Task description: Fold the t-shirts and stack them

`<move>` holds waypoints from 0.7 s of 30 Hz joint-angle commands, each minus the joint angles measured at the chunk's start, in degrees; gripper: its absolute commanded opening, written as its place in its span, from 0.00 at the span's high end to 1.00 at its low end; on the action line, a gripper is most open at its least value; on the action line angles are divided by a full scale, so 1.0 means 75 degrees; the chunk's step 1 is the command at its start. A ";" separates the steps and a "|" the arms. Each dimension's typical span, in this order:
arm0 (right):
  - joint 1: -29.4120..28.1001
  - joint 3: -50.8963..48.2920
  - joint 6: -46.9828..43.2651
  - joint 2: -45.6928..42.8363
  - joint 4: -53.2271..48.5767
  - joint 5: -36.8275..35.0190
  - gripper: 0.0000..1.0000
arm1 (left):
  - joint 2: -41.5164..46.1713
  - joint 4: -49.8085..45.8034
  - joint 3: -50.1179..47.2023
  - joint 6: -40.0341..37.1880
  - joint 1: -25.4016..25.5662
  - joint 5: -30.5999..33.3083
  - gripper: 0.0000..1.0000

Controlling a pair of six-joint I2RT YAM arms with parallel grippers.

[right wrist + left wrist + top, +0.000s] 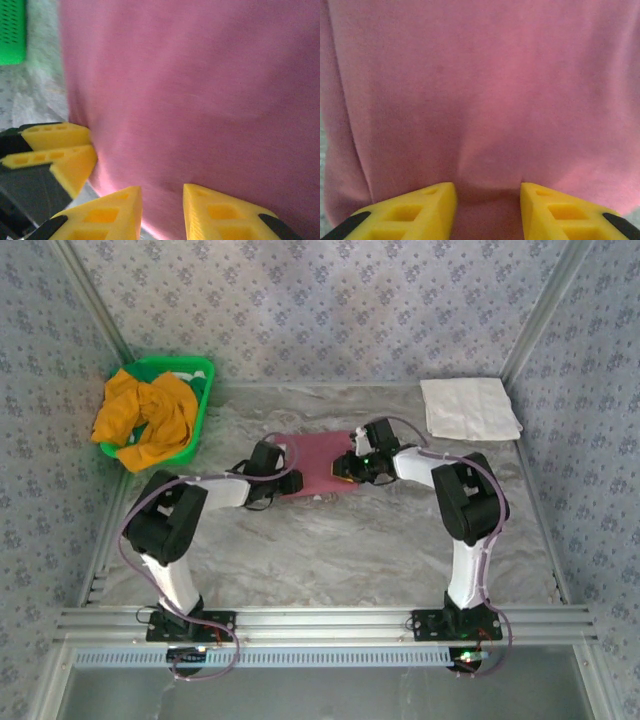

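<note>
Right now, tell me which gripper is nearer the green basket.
Left. The left gripper is at the maroon t-shirt's edge toward the green basket; the right gripper is at its opposite edge, farther off.

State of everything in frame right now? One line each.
green basket, upright, far left corner
mustard-orange t-shirt, crumpled in the green basket, spilling over its rim
maroon t-shirt, folded flat, centre
white cloth, folded flat, far right
left tool, part open at the maroon t-shirt's edge
right tool, part open at the maroon t-shirt's edge
</note>
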State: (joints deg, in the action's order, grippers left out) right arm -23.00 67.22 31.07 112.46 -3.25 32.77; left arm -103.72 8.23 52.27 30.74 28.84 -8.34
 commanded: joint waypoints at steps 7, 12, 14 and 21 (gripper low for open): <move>0.0131 -0.0028 0.0004 -0.0409 -0.0266 -0.0193 0.65 | 0.0467 -0.0604 0.0138 -0.0252 -0.0119 0.0559 0.60; 0.0294 0.0465 -0.0241 -0.0776 -0.0893 -0.0929 0.43 | 0.0325 -0.1145 0.0916 -0.0619 -0.0166 0.0836 0.59; 0.0369 0.0729 -0.0373 -0.0644 -0.1155 -0.1213 0.37 | 0.0034 -0.1283 0.1281 -0.0693 -0.0189 0.0846 0.59; 0.0449 0.1867 -0.0770 0.0216 -0.2049 -0.2105 0.29 | -0.0869 -0.1326 0.1796 -0.0730 -0.0177 0.0852 0.59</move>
State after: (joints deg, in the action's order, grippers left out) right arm -19.62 78.13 27.64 110.76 -12.75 21.69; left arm -107.63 1.10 64.88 26.39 27.64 -3.07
